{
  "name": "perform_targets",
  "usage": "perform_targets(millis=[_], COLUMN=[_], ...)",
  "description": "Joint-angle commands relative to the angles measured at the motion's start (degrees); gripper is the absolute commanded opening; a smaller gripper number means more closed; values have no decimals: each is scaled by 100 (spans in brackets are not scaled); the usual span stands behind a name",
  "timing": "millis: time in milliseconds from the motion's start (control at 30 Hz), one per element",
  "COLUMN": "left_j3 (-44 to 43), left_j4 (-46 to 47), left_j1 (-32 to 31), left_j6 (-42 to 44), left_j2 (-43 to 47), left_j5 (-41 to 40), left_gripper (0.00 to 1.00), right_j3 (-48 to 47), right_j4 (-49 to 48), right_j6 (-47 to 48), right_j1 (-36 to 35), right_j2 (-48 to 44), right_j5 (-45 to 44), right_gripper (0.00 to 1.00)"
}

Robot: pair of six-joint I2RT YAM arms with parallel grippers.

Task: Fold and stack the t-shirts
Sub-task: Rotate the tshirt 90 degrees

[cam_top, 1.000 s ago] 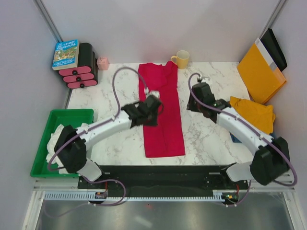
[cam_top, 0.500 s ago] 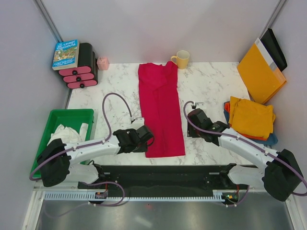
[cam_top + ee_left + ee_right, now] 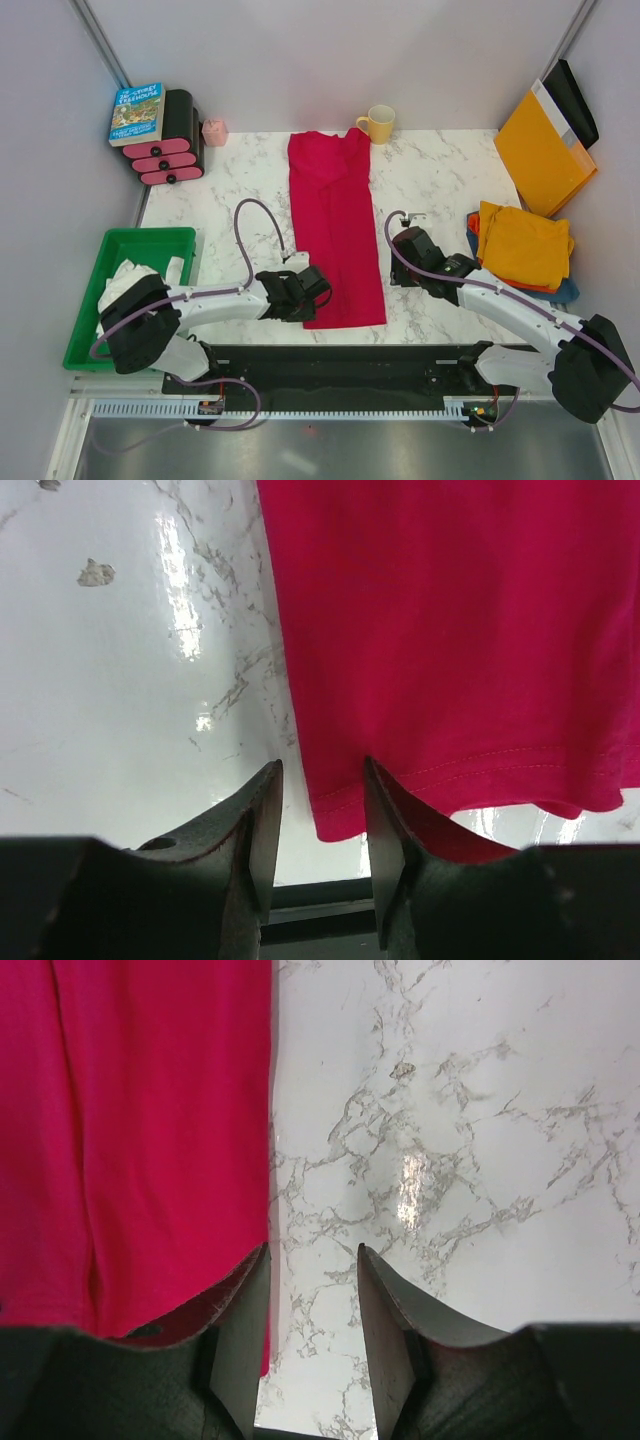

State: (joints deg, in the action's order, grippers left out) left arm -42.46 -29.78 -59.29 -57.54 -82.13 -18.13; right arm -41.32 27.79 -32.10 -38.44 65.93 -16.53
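A crimson red t-shirt [image 3: 335,225] lies on the marble table [image 3: 440,180], folded lengthwise into a long strip. My left gripper [image 3: 316,287] is at its near-left hem corner. In the left wrist view the left gripper [image 3: 320,770] is open, with that corner of the red t-shirt [image 3: 450,630] lying loose between the fingers. My right gripper [image 3: 403,246] sits just right of the strip. The right wrist view shows the right gripper [image 3: 313,1252] open over bare marble, its left finger [image 3: 245,1310] at the edge of the red t-shirt [image 3: 150,1130]. A mustard-yellow t-shirt [image 3: 522,243] tops a pile at the right, over orange-red and blue cloth [image 3: 567,292].
A green tray [image 3: 90,330] at the left holds white cloth [image 3: 130,277]. Along the back stand a book [image 3: 137,112] on black-and-pink boxes [image 3: 170,150], a pink cup [image 3: 214,132] and a yellow mug [image 3: 380,123]. An orange-yellow envelope [image 3: 540,150] leans at the back right.
Both arms have drawn back toward the near edge. The left gripper left the shirt's middle, opened wider and came to the near-left hem corner. The right gripper moved down beside the strip.
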Motion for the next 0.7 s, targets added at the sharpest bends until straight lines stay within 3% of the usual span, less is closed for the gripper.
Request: perform_targets(millis=[0, 167, 333, 500, 667], left_j3=[0, 237, 413, 537, 625], left_j4=[218, 174, 148, 157, 139], left_j1=[-109, -267, -355, -461, -470], left_j6=[-415, -688, -873, -1040, -1031], left_j2=[-102, 4, -5, 48, 109], left_j5=[204, 266, 336, 319, 319], left_gripper=[44, 43, 35, 9, 2], right_j3=[-25, 71, 168, 405, 853], right_j4=[-20, -10, 42, 86, -98], right_j6=[19, -33, -104, -270, -622], right_j1=[-24, -32, -32, -32, -32], right_j2=[-98, -212, -274, -431, -634], right_j5=[-25, 27, 71, 141, 756], right_gripper=[48, 48, 48, 48, 49])
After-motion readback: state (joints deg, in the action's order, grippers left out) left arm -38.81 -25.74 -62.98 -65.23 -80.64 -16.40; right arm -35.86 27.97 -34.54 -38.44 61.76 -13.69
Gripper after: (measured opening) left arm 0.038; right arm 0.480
